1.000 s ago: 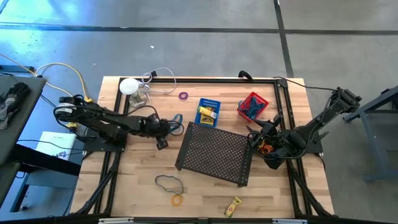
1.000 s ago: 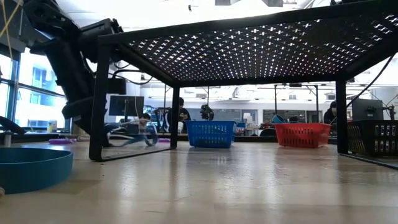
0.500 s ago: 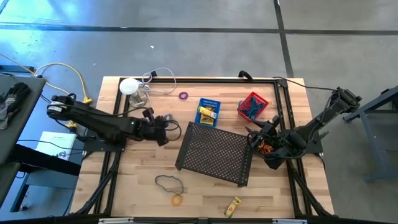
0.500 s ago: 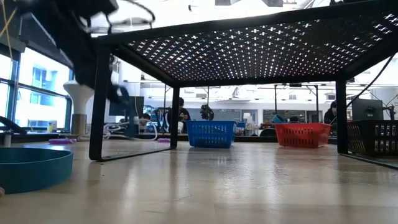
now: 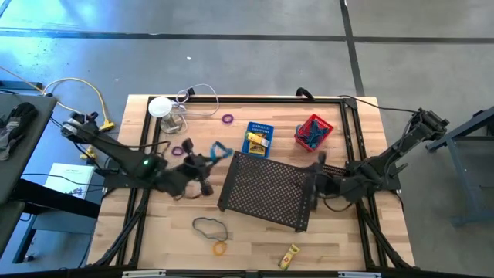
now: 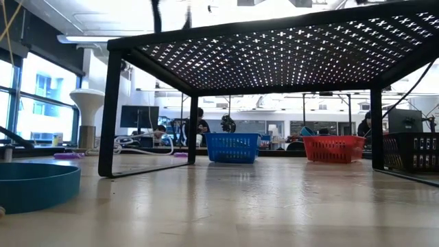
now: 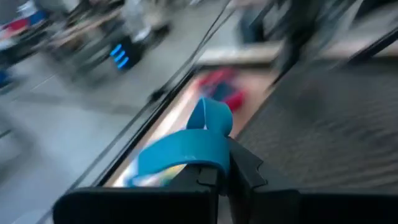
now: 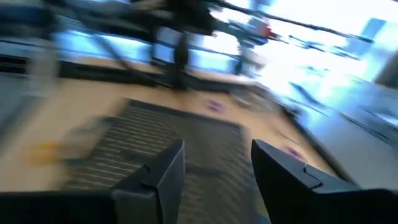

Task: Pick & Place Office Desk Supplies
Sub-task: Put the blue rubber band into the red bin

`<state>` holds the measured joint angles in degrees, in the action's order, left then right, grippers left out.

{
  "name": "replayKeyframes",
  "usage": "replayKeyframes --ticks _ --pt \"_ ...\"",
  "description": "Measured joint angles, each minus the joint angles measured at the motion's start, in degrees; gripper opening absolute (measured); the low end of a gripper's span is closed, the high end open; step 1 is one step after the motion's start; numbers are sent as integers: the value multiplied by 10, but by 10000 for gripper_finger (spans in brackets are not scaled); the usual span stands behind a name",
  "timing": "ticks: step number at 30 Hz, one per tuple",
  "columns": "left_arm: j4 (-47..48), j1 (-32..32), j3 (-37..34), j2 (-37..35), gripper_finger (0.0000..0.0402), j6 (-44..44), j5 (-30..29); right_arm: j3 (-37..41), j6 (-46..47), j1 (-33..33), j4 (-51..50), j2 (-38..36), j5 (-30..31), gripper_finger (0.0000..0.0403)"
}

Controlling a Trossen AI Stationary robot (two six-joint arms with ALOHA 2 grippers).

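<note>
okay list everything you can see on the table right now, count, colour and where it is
Mesh tray: one, black, standing on its legs at table centre.
Basket: one, blue, behind the tray, yellow packets inside.
Basket: one, red, right of the blue one.
Rubber band: one, dark, front of table.
Ring: one, orange, beside the dark band.
Rings: two, purple, one at back of table, one by the left arm.
Packet: one, yellow, front edge.
Round-topped object: one, white, back left, cabled.
Blue band: one, held.
Left gripper: shut on blue band, left of tray.
Right gripper: open, at tray's right edge.

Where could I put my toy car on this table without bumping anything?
Bare wood shows along the front edge between the yellow ring and the small yellow packet. It is crowded between the mesh tray and the lamp.
</note>
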<state>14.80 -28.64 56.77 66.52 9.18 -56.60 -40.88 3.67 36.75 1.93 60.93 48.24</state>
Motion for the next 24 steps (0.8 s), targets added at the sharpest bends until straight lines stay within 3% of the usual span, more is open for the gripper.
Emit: replayKeyframes --ticks 4,8,15,20,24 --pt "-150 -27 0 5 1 -64 43 0 -74 -1 77 4 -152 173" --pt "-216 -39 0 9 1 -53 76 0 -142 -1 161 29 -220 173" --pt "-227 -38 -1 13 1 59 109 0 -304 -9 349 122 -225 173" --pt "-255 -28 -1 48 1 87 125 0 -399 -29 518 211 -166 173" --pt "-304 -28 -1 90 1 89 135 -1 -453 -42 581 263 -156 173"
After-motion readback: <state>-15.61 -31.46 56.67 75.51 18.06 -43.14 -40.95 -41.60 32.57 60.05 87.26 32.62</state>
